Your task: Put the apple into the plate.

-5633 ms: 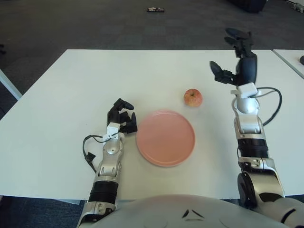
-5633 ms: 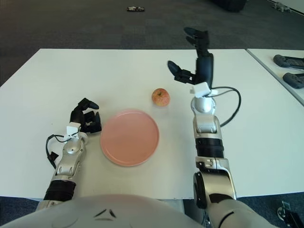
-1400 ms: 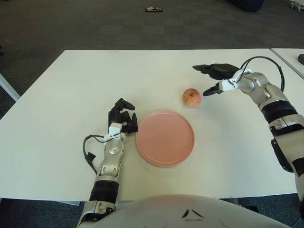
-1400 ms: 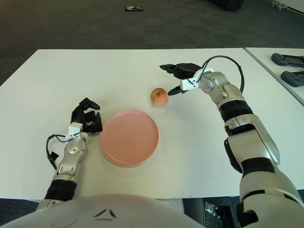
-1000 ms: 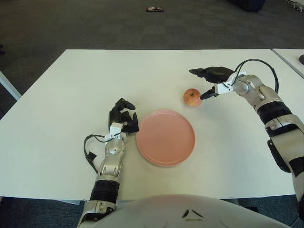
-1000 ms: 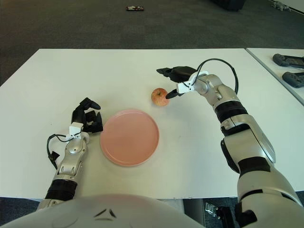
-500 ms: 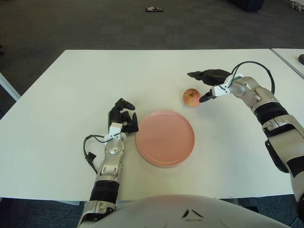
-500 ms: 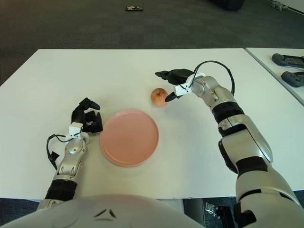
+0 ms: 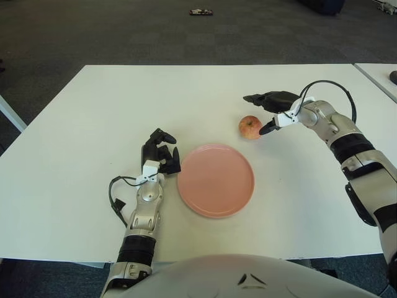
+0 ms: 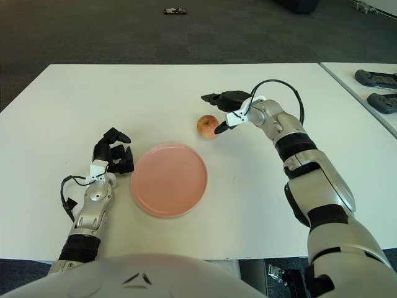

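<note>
A red-yellow apple [image 9: 250, 126] sits on the white table, just behind the right rim of the pink plate [image 9: 215, 180]. My right hand [image 9: 268, 113] is at the apple's right side, fingers spread: the upper fingers [image 9: 267, 98] reach over and behind the apple, the thumb tip [image 9: 265, 129] is close to its right flank. Nothing is in that hand. My left hand [image 9: 159, 154] shows just left of the plate, fingers curled and holding nothing.
The white table [image 9: 87, 124] stretches wide to the left and front. A second table's corner [image 10: 372, 87] at the far right carries dark controllers [image 10: 375, 79]. A small dark object [image 9: 203, 12] lies on the carpet beyond the table.
My right hand has crept left toward the apple, but only slightly over the last second. The apple, plate and left hand have not moved.
</note>
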You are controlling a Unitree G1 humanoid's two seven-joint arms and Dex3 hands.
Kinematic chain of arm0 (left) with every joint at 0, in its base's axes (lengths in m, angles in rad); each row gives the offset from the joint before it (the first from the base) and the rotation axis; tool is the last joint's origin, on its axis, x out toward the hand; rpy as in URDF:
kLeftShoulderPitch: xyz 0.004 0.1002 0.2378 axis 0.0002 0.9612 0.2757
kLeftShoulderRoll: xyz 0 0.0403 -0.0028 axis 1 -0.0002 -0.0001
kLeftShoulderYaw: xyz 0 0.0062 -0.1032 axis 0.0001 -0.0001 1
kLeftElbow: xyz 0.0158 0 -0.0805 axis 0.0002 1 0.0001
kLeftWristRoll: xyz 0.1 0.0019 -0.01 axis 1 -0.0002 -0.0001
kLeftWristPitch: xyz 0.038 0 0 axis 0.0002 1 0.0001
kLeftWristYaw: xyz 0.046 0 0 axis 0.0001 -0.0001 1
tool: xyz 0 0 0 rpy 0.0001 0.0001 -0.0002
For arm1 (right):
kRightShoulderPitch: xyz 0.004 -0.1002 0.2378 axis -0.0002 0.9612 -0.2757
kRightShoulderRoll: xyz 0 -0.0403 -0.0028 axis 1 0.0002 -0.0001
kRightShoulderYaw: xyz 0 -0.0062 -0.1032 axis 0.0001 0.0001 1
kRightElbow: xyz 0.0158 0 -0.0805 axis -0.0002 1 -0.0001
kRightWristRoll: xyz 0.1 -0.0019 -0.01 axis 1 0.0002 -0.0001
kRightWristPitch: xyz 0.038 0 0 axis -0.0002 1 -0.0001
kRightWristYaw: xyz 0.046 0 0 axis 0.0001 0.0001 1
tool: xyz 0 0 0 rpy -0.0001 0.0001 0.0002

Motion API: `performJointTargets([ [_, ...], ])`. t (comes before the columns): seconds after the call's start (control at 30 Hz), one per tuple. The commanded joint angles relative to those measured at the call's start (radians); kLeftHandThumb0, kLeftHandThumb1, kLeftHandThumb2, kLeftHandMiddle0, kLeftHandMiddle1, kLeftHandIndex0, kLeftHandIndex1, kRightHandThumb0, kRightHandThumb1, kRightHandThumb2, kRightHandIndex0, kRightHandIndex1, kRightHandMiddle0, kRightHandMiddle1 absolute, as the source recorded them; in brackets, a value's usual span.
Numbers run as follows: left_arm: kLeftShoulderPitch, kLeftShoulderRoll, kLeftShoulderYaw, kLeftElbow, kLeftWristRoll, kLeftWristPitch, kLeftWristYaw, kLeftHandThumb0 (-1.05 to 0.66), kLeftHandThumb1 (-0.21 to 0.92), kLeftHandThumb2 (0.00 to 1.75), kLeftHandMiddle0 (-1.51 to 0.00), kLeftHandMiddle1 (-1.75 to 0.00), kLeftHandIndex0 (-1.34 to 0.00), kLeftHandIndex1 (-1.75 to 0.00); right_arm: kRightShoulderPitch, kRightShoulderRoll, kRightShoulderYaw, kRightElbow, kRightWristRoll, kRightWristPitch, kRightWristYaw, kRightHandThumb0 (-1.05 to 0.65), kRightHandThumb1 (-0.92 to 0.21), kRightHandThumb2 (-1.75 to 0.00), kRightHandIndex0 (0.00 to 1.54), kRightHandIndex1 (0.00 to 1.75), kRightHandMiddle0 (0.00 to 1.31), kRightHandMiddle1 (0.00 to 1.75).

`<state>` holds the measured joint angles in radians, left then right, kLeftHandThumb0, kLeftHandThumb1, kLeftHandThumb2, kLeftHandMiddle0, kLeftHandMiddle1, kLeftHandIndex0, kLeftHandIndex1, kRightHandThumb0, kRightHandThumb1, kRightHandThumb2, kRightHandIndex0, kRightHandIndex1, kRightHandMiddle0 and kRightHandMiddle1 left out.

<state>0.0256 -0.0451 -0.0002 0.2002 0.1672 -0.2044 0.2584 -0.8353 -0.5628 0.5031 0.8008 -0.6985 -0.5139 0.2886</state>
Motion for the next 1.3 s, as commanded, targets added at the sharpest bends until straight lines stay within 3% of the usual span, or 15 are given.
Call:
performJointTargets([
  [0.0,0.001,0.001,0.0,0.002,0.006,0.014,0.003,-0.54,0.15,1.52,-1.22,-1.75,-0.75,-1.75,0.0,0.008,0.01,-0.01,-0.017,0.004,-0.004,-1.05,-0.92,-0.24,0.0,0.0,0.0,0.0],
  [0.53,-0.006,0.004,0.002,0.013,0.011,0.013,0.008,-0.55,0.14,1.53,-1.24,-1.75,-0.75,-1.75,0.005,0.016,0.032,0.0,-0.033,0.002,-0.015,-1.05,-0.92,-0.28,0.0,0.0,0.0,0.0],
  [1.27,-0.006,0.001,0.0,0.012,0.014,0.006,0.014,-0.56,0.12,1.55,-1.24,-1.75,-0.77,-1.75,0.014,0.046,0.06,-0.014,-0.047,0.087,0.041,-1.05,-0.92,-0.2,0.0,0.0,0.0,0.0],
])
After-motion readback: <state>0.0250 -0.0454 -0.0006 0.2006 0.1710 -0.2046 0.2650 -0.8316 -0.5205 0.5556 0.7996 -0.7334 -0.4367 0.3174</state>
